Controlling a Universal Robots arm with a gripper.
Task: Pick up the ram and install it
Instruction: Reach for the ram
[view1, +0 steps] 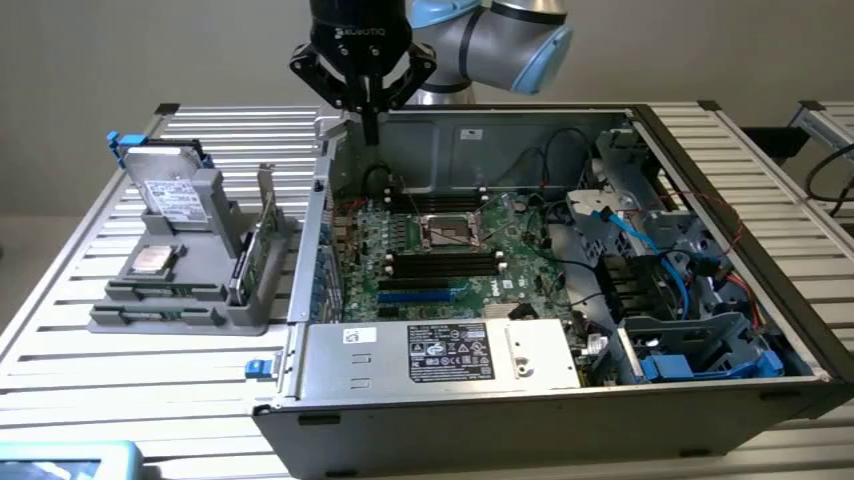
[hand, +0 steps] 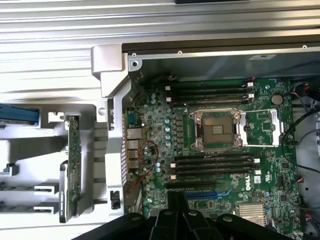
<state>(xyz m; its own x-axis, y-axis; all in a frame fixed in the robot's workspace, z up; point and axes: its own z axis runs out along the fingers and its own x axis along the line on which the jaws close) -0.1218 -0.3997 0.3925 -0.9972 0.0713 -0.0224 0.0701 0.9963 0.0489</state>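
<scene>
Guessing the ram (view1: 158, 313) is that thin green stick parked on edge in the front slot of the grey plastic holder (view1: 187, 327) at lower left, likely for an easy pinch from above. Passing the open metal case (view1: 534, 430) and the bumpy green motherboard (view1: 514, 262). Seeing the gripper (view1: 370, 132) hanging at top centre, black fingers pressed together, pinching nothing.

plain beige wall (view1: 134, 50) behind; ribbed aluminium table (view1: 134, 400); even light.
</scene>
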